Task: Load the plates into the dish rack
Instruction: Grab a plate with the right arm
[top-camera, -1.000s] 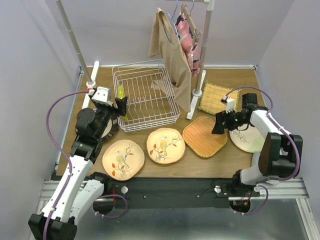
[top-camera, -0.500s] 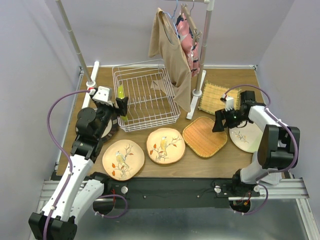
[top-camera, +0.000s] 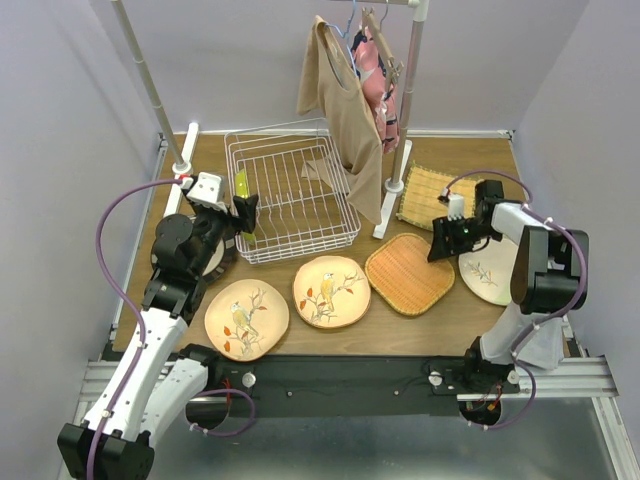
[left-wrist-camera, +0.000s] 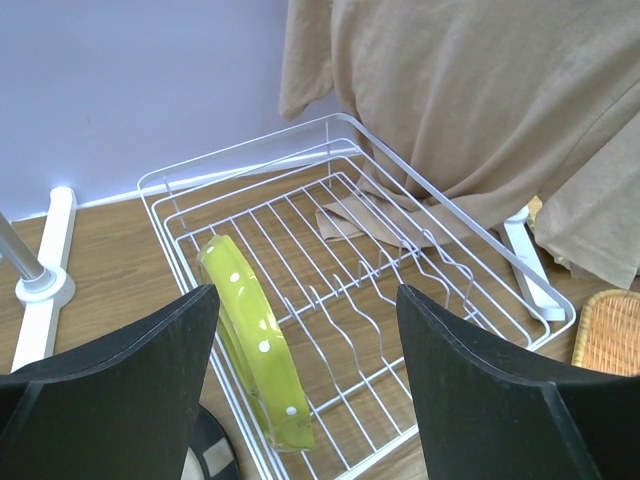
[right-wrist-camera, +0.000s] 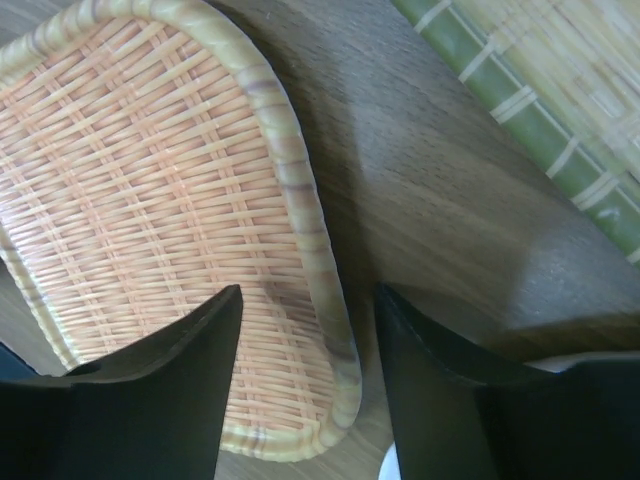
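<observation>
Your dish rack (top-camera: 293, 198) stands back-left, with the lime dotted plate (left-wrist-camera: 255, 345) on edge at its left end. Your right gripper (right-wrist-camera: 308, 310) straddles the orange woven plate (right-wrist-camera: 150, 190)'s rim, jaws apart and not clamped. Your left gripper (left-wrist-camera: 305, 295) hangs wide open and empty.

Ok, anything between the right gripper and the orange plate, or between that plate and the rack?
Nothing visible separates the right gripper from the orange plate; the open gripper straddles its rim. Toward the rack, a tan shirt hangs over the right side and the clothes stand's white foot lies beside it.
</observation>
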